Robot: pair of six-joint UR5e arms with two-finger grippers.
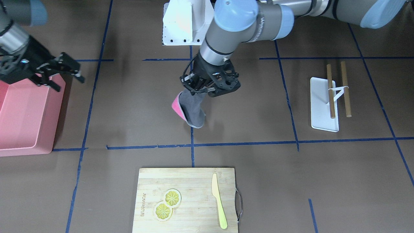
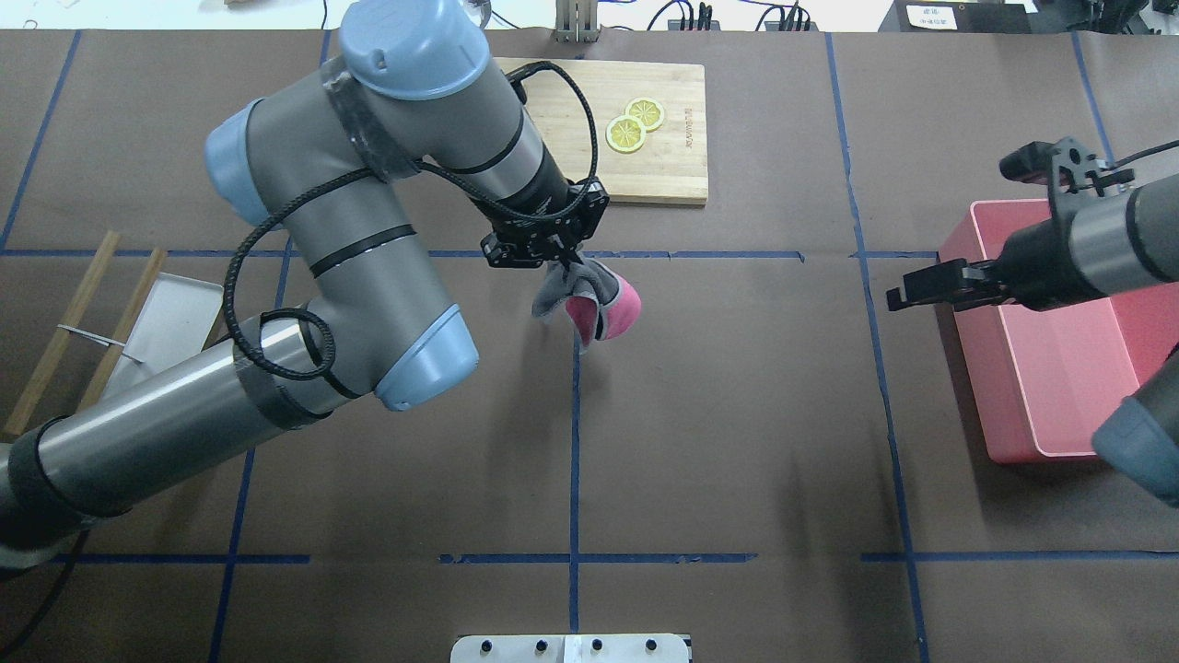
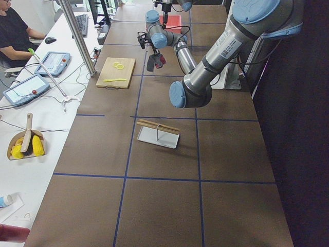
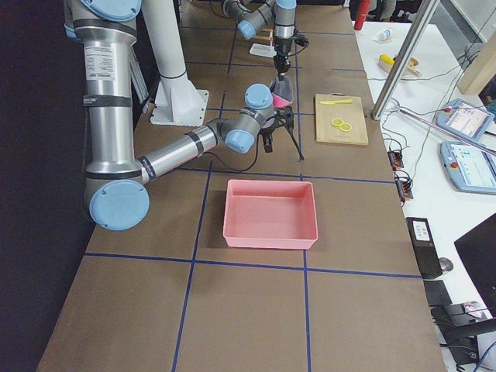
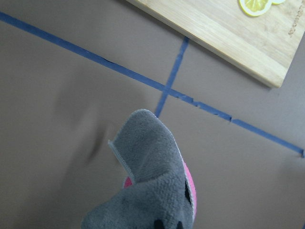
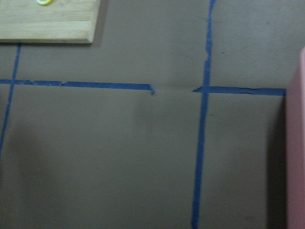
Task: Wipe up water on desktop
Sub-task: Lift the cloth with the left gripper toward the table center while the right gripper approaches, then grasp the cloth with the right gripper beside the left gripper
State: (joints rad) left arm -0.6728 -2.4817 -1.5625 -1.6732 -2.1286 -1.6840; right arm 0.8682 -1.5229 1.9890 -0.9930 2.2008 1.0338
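Note:
My left gripper (image 1: 202, 89) is shut on a grey and pink cloth (image 1: 193, 110), which hangs from it just above the middle of the brown desktop (image 1: 129, 113) near a crossing of blue tape lines. The cloth also shows in the overhead view (image 2: 594, 296) and in the left wrist view (image 5: 152, 181), where it hides the fingers. I cannot make out any water on the desktop (image 2: 737, 414). My right gripper (image 2: 967, 226) is open and empty, above the left edge of the pink bin (image 2: 1059, 368).
A wooden cutting board (image 1: 187, 197) with two lemon slices (image 1: 167, 204) and a yellow knife (image 1: 219, 200) lies at the far side. A white tray (image 1: 320, 103) with wooden sticks (image 1: 344, 87) lies on my left side. The pink bin (image 1: 26, 116) stands on my right.

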